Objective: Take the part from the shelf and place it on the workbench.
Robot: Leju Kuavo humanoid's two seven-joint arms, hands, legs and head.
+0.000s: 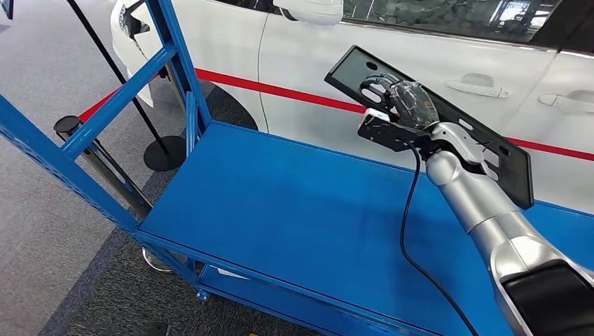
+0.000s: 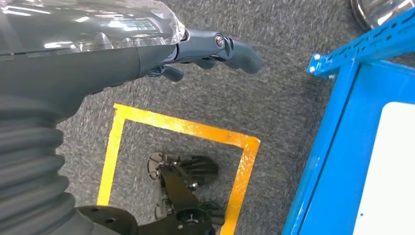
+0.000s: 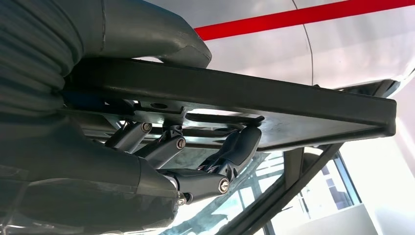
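I am holding a black part (image 1: 434,119) over the blue workbench (image 1: 280,203); white car (image 1: 420,49) wearing a red stripe (image 1: 280,91).

text: none readable | labels: none | signs: none (car's red stripe carries no lettering)

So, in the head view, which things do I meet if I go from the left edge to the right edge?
Black stanchion post with round base → blue metal upright of the shelf frame → bare blue workbench top → right hand gripping the flat black rectangular plastic part, held above the bench in front of the white car.
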